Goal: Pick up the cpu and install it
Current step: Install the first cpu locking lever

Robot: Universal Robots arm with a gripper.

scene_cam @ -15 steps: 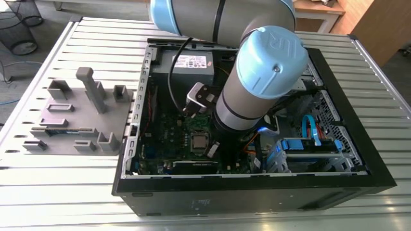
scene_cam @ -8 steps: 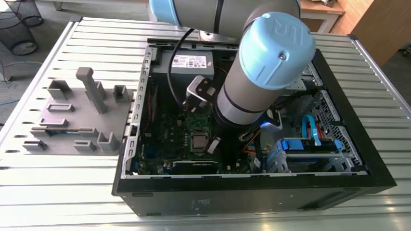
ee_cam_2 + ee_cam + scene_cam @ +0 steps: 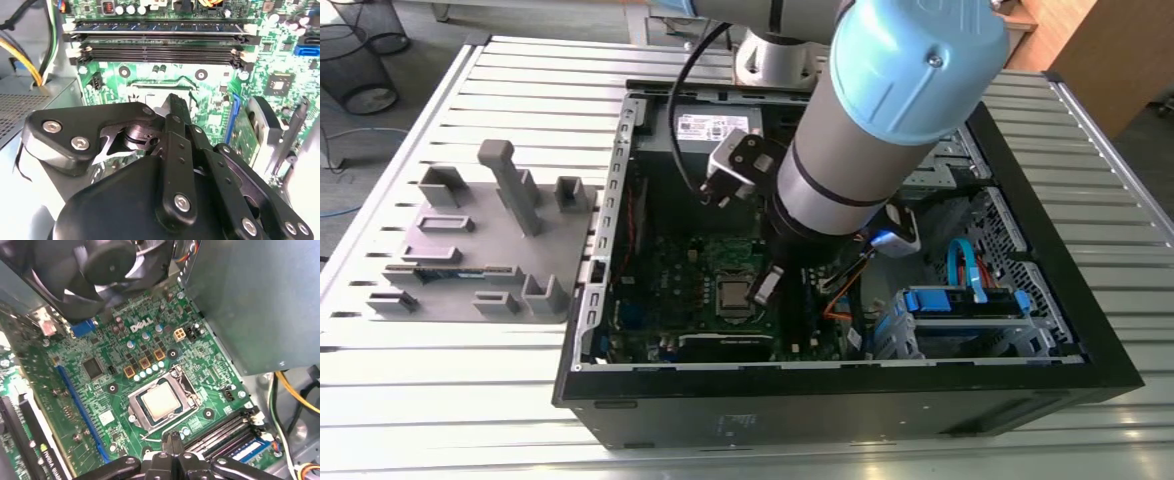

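While the cpu is lying flat inside the socket frame on the motherboard, the claw is being held just beside that socket, on the side of the memory sticks. It is clenched, with nothing between its tips. The chip is judged to be seated, but whether the frame is latched cannot be told.

The main risk is being judged as contact. If the shut tips are carried low across the socket, the frame or its lever could be caught, or the chip could be nudged out of square and the pins beneath it bent. The nearby memory sticks could be struck as well.

In the first wrist view the chip's silver top and a fan are being shown plainly. In the second wrist view the socket is being largely masked by the claw's own linkage. In the exterior view the open computer case is being shown on the slatted worktop, with a grey fixture beside it.
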